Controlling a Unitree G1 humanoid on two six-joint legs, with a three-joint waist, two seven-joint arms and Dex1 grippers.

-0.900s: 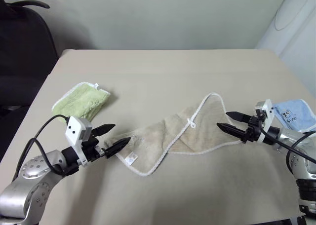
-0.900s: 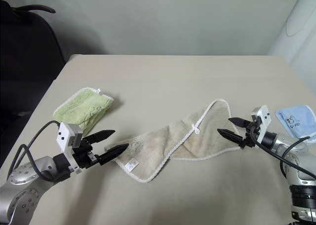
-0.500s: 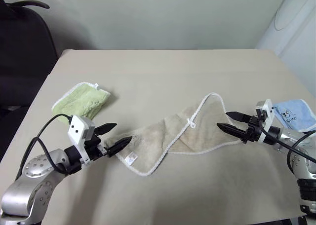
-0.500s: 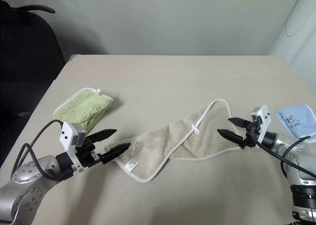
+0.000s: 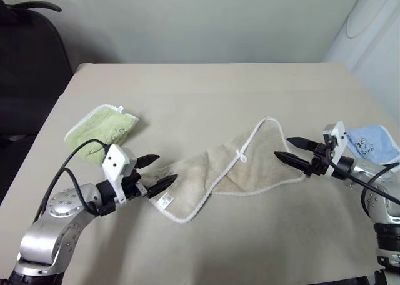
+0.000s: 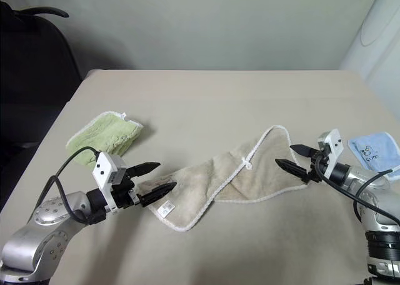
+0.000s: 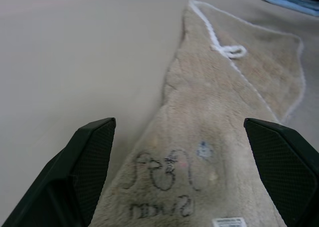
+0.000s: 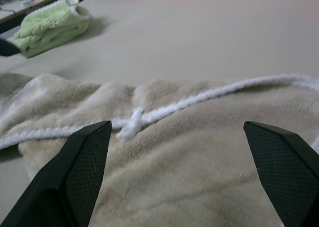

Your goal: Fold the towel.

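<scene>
Lying nearest the robot, the left gripper has its two black fingers spread wide over the near end of the towel, with nothing between them. Its lower fingertip is over the towel, inside its edge and past the small white tag; it is well above the cloth. In the left wrist view the dark embroidered mark lies between the fingers, with the tag nearer, at the bottom edge of the view.

No containers stand on the table.

The towel is beige terry with white corded edging, stretched slantwise across the middle of the table, partly doubled over itself so the cord runs diagonally along the fold and has a small knot-like loop partway along. Its far right corner rises to a rounded point.

Across at that end, the right gripper also stands spread and empty, its fingertips straddling the towel's right edge, well above the cloth.

A green cloth lies folded near the table's left edge, apart from the towel. A blue cloth lies at the right edge, behind the right wrist. Bare tabletop stretches beyond the towel to the far edge, and a strip of it lies in front of the towel.
</scene>
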